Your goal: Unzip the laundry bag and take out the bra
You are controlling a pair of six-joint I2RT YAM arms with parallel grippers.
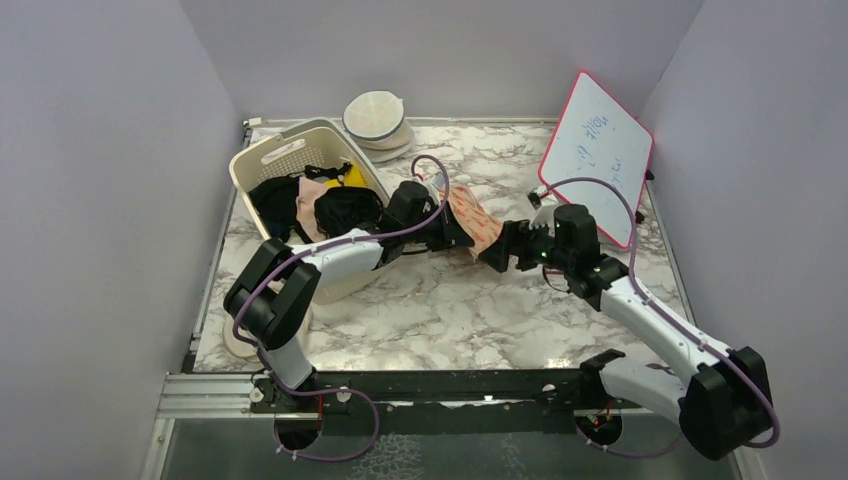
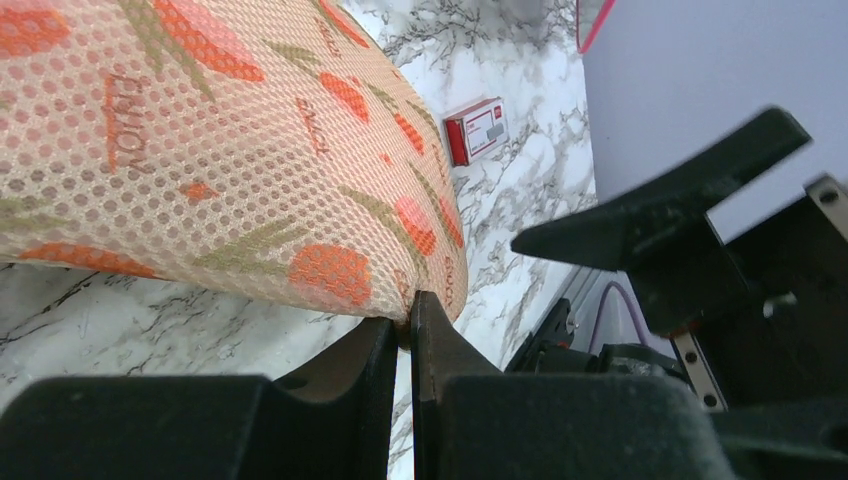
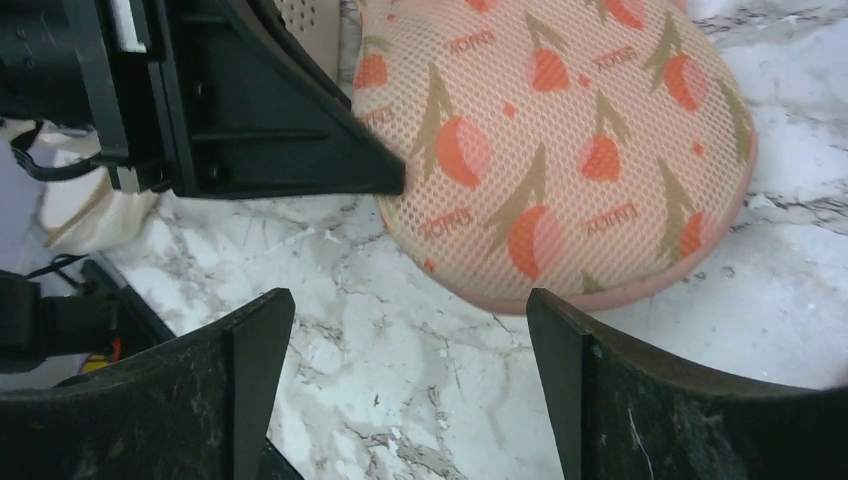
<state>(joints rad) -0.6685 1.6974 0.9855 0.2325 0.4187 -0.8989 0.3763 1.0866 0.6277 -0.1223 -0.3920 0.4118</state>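
The laundry bag [image 1: 473, 222] is a peach mesh case printed with red and green wedges, tilted up off the marble between the two arms. My left gripper [image 1: 456, 236] is shut on its lower rim; in the left wrist view the fingers [image 2: 408, 318] pinch the edge of the bag [image 2: 230, 150]. My right gripper [image 1: 498, 252] is open just right of it. In the right wrist view its jaws [image 3: 410, 305] stand wide over bare marble, the bag's rounded lobe [image 3: 560, 130] just beyond the right fingertip. The zip is not visible. The bra is hidden.
A cream slotted basket [image 1: 290, 160] holding black garments and a pale pink piece stands behind the left arm. Cream round cases [image 1: 377, 118] sit at the back. A pink-framed whiteboard [image 1: 597, 155] leans at the back right. A small red box [image 2: 478, 130] lies on the marble.
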